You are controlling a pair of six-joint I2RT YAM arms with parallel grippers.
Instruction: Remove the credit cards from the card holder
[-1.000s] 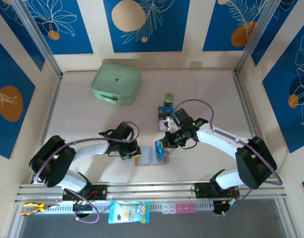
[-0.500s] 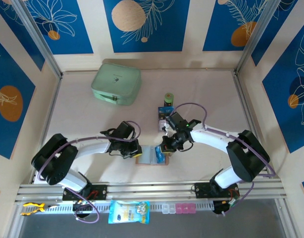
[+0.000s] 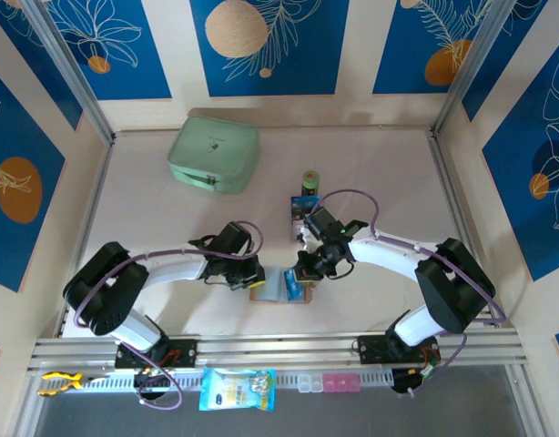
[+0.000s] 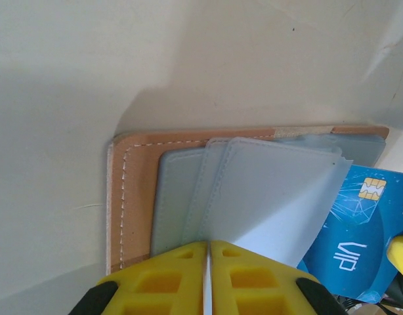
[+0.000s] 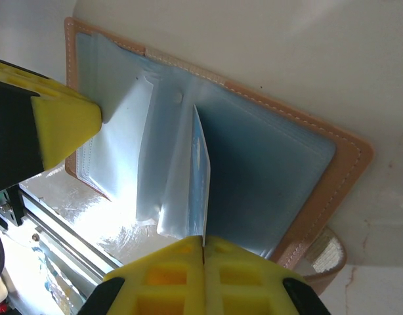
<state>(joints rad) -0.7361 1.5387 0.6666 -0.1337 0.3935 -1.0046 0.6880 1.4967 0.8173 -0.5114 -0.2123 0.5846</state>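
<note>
The card holder point(image 3: 269, 289) lies open near the table's front edge, its pinkish-brown cover point(image 4: 132, 197) flat and its pale grey-blue sleeves point(image 4: 267, 190) lifted. My left gripper point(image 4: 207, 244) is shut on the edge of one sleeve, at the holder's left side point(image 3: 252, 276). My right gripper point(image 5: 203, 239) is shut on a blue credit card point(image 5: 203, 177), seen edge-on over the holder's right half point(image 5: 274, 170). That card shows a chip and pale print point(image 4: 359, 246), and looks blue in the top view point(image 3: 293, 284). Another dark card point(image 3: 303, 215) lies flat behind the holder.
A green-and-black cylinder point(image 3: 309, 180) stands just behind the loose card. A mint-green case point(image 3: 214, 153) sits at the back left. The rail point(image 3: 279, 350) along the near edge carries a blue packet point(image 3: 237, 389) and small pink and clear boxes point(image 3: 327, 382).
My right gripper has moved down a little with the blue card, over the holder's right half. The left gripper has edged slightly right, staying on the sleeve.
</note>
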